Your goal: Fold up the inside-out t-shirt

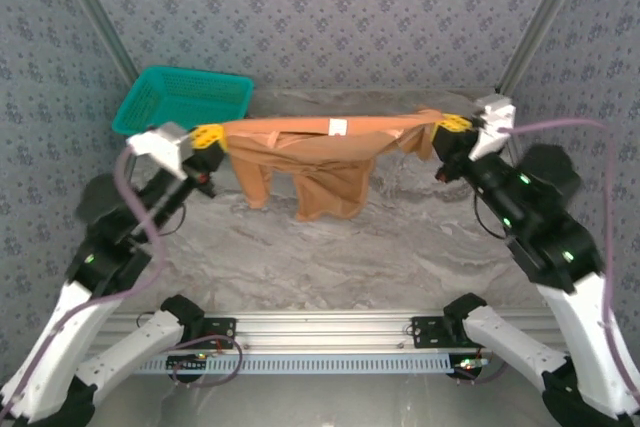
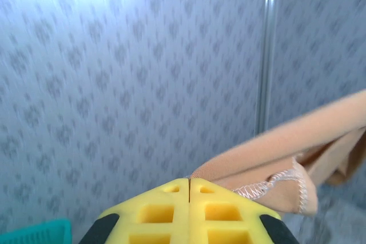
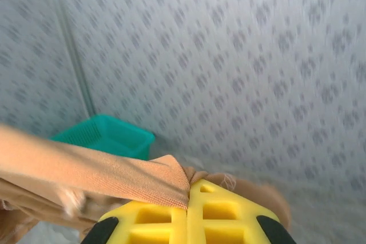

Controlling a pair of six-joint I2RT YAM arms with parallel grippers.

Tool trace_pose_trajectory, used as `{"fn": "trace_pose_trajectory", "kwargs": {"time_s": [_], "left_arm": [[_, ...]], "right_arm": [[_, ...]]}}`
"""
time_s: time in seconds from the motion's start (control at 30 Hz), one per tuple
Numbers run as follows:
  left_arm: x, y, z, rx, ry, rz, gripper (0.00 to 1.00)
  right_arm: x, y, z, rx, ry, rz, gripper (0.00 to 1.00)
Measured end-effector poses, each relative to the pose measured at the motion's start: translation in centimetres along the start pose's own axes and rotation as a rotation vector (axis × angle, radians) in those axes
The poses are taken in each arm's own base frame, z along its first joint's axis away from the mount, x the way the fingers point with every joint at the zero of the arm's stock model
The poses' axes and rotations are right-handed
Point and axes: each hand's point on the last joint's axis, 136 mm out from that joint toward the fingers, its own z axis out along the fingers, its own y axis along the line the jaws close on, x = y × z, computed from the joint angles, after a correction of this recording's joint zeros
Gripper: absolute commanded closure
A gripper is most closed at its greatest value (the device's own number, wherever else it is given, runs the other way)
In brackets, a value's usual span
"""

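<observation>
Above table (image 1: 300, 257), left tool (image 1: 210, 137) and right tool (image 1: 452, 124) clamped on t-shirt (image 1: 300, 147), basket (image 1: 190, 75) behind

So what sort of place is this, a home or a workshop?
Probably a robot test cell in a lab: a left arm and right arm on a metal rail, stretching a t-shirt over a marble-look table, with patterned screens closing it in.
</observation>
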Motion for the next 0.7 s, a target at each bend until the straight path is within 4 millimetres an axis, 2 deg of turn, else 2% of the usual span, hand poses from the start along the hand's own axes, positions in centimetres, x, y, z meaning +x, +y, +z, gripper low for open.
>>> {"fn": "trace_pose_trajectory", "kwargs": {"time_s": [0.1, 0.17, 0.27, 0.33, 0.4, 0.43, 0.53, 0.6, 0.63, 0.67, 0.7], "left_arm": [[-5.2, -0.1, -2.4, -0.002, -0.113, -0.009, 1.00], [-7.4, 0.0, -3.2, -0.006, -0.148, -0.009, 1.00], [-8.6, 0.8, -2.6, -0.055, -0.148, 0.005, 1.00], [-8.1, 1.7, -0.7, -0.106, -0.110, 0.024, 1.00], [-6.5, 2.6, 2.2, -0.157, -0.045, 0.047, 1.00], [-5.2, 3.4, 4.0, -0.186, 0.000, 0.060, 1.00], [0.0, 7.2, 9.5, -0.280, 0.152, 0.076, 1.00], [4.2, 10.4, 12.9, -0.334, 0.252, 0.071, 1.00], [7.3, 12.3, 14.9, -0.359, 0.315, 0.061, 0.97], [10.6, 13.9, 16.8, -0.376, 0.381, 0.051, 0.91], [12.8, 15.1, 18.1, -0.386, 0.422, 0.044, 0.80]], "right_arm": [[-4.2, 0.4, -3.8, -0.016, -0.112, -0.004, 1.00], [-6.2, 0.0, -5.5, 0.003, -0.161, -0.011, 1.00], [-7.5, -0.8, -5.7, 0.057, -0.179, -0.043, 1.00], [-7.6, -1.6, -4.3, 0.116, -0.160, -0.083, 1.00], [-7.2, -2.7, -1.5, 0.200, -0.118, -0.134, 1.00], [-6.7, -3.6, 0.4, 0.250, -0.086, -0.163, 1.00], [-4.2, -7.7, 6.8, 0.392, 0.027, -0.204, 1.00], [-1.3, -11.5, 11.3, 0.467, 0.113, -0.208, 1.00], [0.8, -13.5, 14.1, 0.494, 0.161, -0.205, 1.00], [3.4, -15.2, 16.9, 0.507, 0.220, -0.199, 0.99], [5.8, -16.5, 19.6, 0.514, 0.270, -0.193, 0.93]]}}
